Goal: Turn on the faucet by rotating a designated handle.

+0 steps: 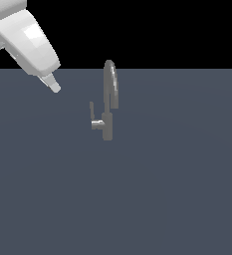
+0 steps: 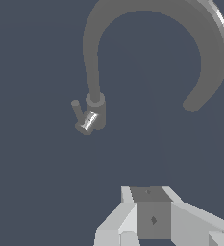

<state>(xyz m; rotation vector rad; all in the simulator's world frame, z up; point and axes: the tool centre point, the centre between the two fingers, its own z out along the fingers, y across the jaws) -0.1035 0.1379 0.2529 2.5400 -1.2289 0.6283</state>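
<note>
The faucet (image 1: 108,107) is a small grey tap with a short upright post and a tall arched spout, standing on the flat grey-blue surface. Its handle (image 1: 91,110) is a thin lever rising from a short stub on the post's side toward the exterior view's left. My gripper (image 1: 54,87) hangs off the white arm at the upper left, above and well apart from the handle; its fingers form one narrow tip with no gap, holding nothing. In the wrist view the faucet (image 2: 95,72) and handle (image 2: 77,110) lie ahead of the gripper (image 2: 152,216).
The white arm link (image 1: 25,40) slants in from the exterior view's upper left corner. The grey-blue surface (image 1: 177,189) spreads around the faucet, with a black background beyond its far edge.
</note>
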